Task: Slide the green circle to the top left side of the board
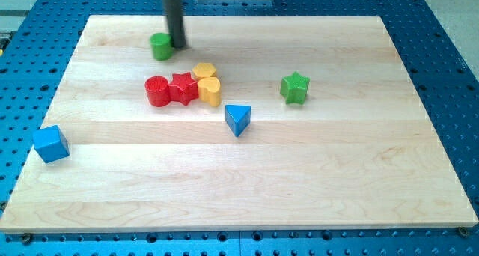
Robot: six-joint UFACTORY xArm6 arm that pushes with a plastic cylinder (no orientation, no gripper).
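Note:
The green circle (161, 46) is a short green cylinder near the view's top left of the wooden board (247, 174). My tip (177, 45) rests on the board right next to the green circle's right side, touching it or nearly so. The dark rod rises straight up out of the view's top.
A red circle (157, 91), red star (182, 87) and two yellow blocks (207, 81) cluster below the green circle. A green star (295, 87) sits right of centre. A blue triangle (238, 119) lies mid-board. A blue cube (51, 144) sits at the board's left edge.

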